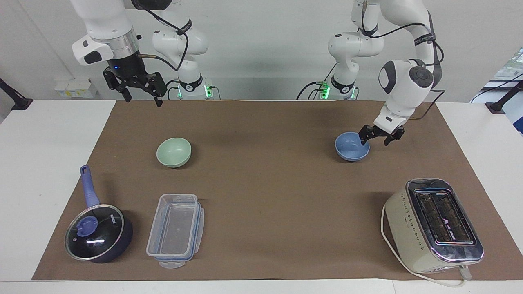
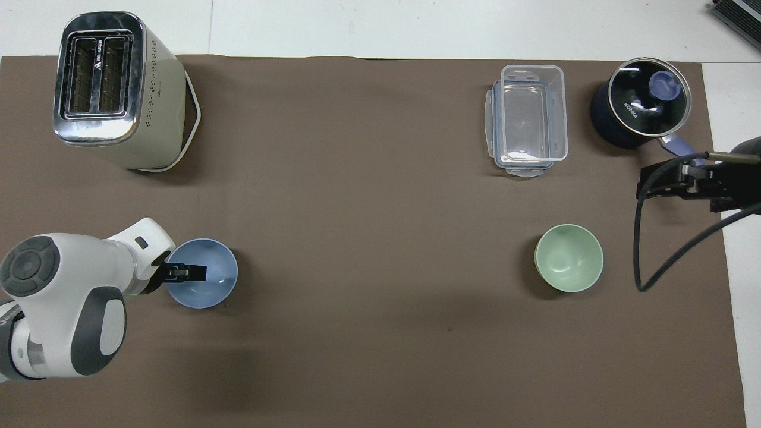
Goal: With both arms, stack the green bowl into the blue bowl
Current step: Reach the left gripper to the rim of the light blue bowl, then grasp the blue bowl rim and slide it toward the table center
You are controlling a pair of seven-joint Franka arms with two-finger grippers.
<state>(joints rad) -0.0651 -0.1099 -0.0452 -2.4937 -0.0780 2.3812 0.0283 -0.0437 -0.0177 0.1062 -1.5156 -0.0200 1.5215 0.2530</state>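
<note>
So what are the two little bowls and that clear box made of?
The pale green round bowl and periwinkle-blue round bowl look like matte plastic or glazed ceramic: smooth, plain, softly shaded. The clear rectangular box seems plastic: see-through walls, blue-edged rim.
</note>
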